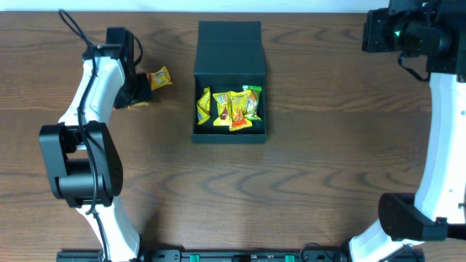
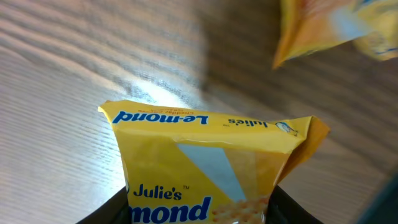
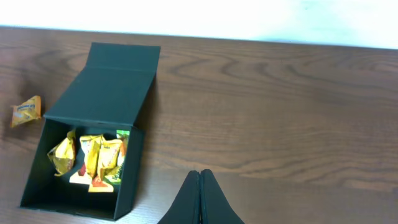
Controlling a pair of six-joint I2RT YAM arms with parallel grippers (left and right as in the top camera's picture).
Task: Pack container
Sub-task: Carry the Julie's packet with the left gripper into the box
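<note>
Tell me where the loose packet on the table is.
Overhead, the loose packet lies on the left side of the table, between the left gripper and the open box, nearer the gripper.

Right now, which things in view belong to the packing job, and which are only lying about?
For the job:
- container, lid open
- packets already inside it
- Le-mond packet, held in the left gripper
- loose packet on the table

Not in use:
- right gripper, shut and empty
- wooden table

Teal-black container (image 1: 229,44), yellow packets (image 1: 227,108), brown wood-grain table (image 1: 328,145)
</note>
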